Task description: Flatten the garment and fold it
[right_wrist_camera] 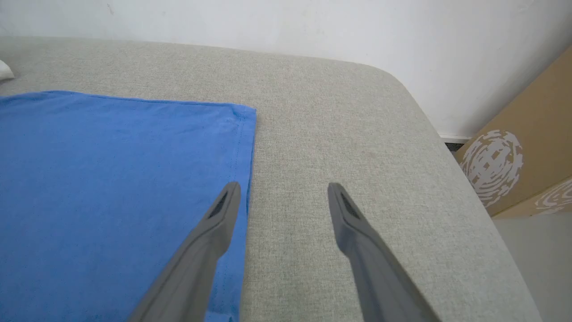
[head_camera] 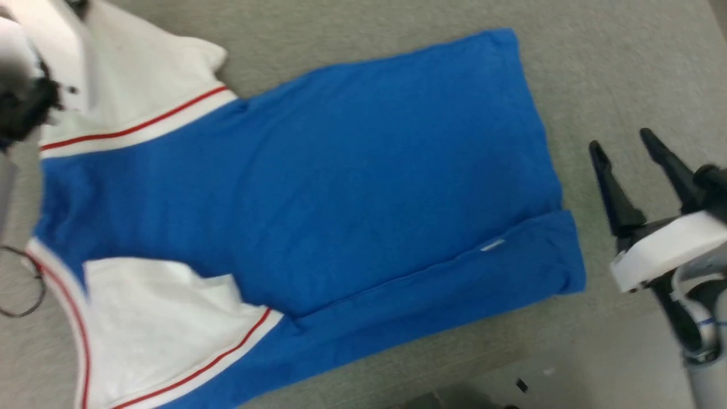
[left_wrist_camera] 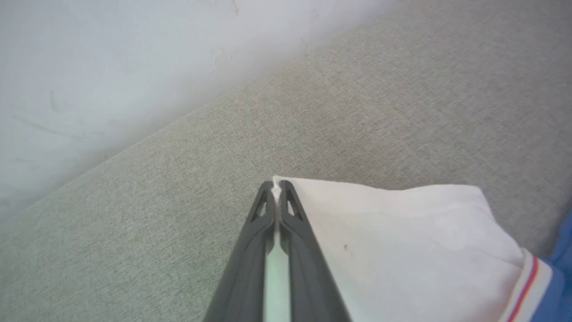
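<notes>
The garment (head_camera: 341, 187), a royal blue T-shirt, lies spread on the grey padded surface (head_camera: 625, 68), collar end to the left and hem to the right. Its near long edge is folded over into a strip (head_camera: 454, 284). In the left wrist view my left gripper (left_wrist_camera: 277, 187) is shut on the corner of the far white sleeve (left_wrist_camera: 402, 241), which is lifted slightly off the surface. That sleeve (head_camera: 147, 74) lies at the upper left of the head view, beside my blurred left arm (head_camera: 51, 34). My right gripper (head_camera: 621, 142) stands open just beyond the hem, with nothing between its fingers (right_wrist_camera: 214, 223).
A white wall (right_wrist_camera: 286, 22) runs behind the surface. The surface's rounded corner (right_wrist_camera: 402, 85) lies to the right, with a cardboard box (right_wrist_camera: 527, 152) on the floor past it. A thin cable loop (head_camera: 23, 284) hangs at the left edge.
</notes>
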You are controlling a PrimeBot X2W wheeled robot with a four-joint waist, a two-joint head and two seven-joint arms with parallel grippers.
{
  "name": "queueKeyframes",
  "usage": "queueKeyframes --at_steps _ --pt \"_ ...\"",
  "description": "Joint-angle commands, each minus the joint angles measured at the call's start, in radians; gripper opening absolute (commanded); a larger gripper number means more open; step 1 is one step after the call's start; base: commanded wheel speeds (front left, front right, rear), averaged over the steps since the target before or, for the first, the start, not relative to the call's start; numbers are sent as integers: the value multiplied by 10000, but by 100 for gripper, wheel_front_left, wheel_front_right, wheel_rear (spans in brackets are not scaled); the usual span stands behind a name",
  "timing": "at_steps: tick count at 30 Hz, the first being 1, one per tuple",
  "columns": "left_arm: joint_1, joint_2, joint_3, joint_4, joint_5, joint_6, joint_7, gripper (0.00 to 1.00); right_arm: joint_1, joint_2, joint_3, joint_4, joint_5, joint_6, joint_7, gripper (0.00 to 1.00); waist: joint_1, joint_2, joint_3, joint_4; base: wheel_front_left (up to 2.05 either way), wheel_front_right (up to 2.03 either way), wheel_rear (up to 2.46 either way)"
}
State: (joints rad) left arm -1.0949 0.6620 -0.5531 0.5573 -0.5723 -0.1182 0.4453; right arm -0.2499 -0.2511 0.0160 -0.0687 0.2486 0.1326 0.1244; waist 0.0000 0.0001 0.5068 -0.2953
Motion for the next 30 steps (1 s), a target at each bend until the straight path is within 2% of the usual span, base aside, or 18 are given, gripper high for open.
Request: queueKeyframes --at_steps 1,7,16,23,30 --pt "177 -113 -84 -95 80 -13 -274 0 -247 -160 36 -37 184 -19 211 100 0 -1 -613 724 0 0 0" --pt "402 -434 -650 -999 206 -95 -1695 0 -998 -1750 494 187 1091 -19 2263 100 0 -1 -866 1729 0 0 0" --pt "923 -464 -1286 -3262 217 -114 -2391 0 -3054 -3714 1663 1341 1950 -19 4552 100 0 -1 -351 3033 0 0 0" --pt "1346 -616 -1560 -4781 345 124 -2498 0 -4667 -4566 2802 2848 1801 -19 5274 100 0 -1 192 3816 0 0 0" --pt "1512 -875 -1797 -5517 452 297 -2589 0 -5232 -4873 3841 4385 1575 -19 5398 100 0 -1 447 4299 0 0 0"
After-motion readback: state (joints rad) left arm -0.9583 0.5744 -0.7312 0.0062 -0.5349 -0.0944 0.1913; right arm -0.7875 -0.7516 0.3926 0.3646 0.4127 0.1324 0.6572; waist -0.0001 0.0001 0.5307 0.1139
